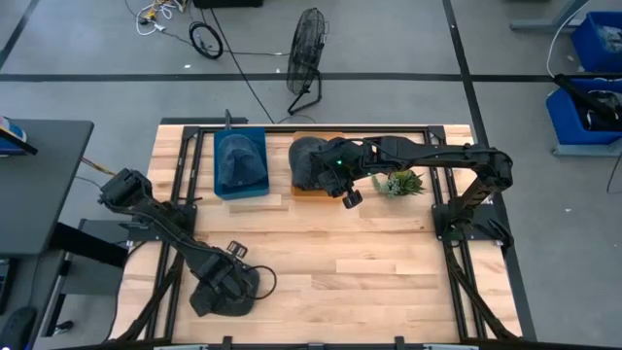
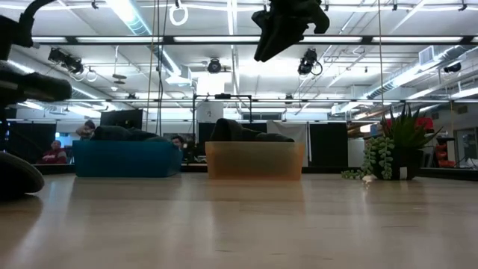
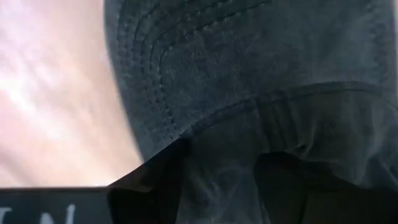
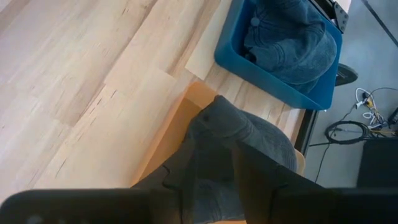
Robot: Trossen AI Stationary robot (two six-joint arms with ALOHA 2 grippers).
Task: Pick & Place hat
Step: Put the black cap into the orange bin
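A dark grey hat (image 1: 245,282) lies on the table near its near left edge, and my left gripper (image 1: 225,287) comes down on it from above. In the left wrist view the hat's stitched brim (image 3: 186,56) fills the picture, with my left gripper (image 3: 224,186) part open over the cloth. A second dark hat (image 1: 309,160) rests in the orange tray (image 1: 311,192). My right gripper (image 1: 344,192) hangs open, high above that tray's near side (image 2: 265,48), touching nothing. A blue-grey hat (image 1: 239,160) sits in the blue tray (image 1: 241,192). My left gripper is over the dark hat's crown cloth (image 3: 227,155) just behind the seam where the brim joins, with the two fingers (image 3: 158,180) still apart. The cloth wrinkles between them. The hat lies on the table.
A potted plant (image 1: 398,183) stands to the right of the orange tray, under my right arm. The two trays sit side by side along the far edge. Bare wood (image 1: 369,262) stretches over the table's middle and near right. People sit beyond the far edge (image 2: 56,152).
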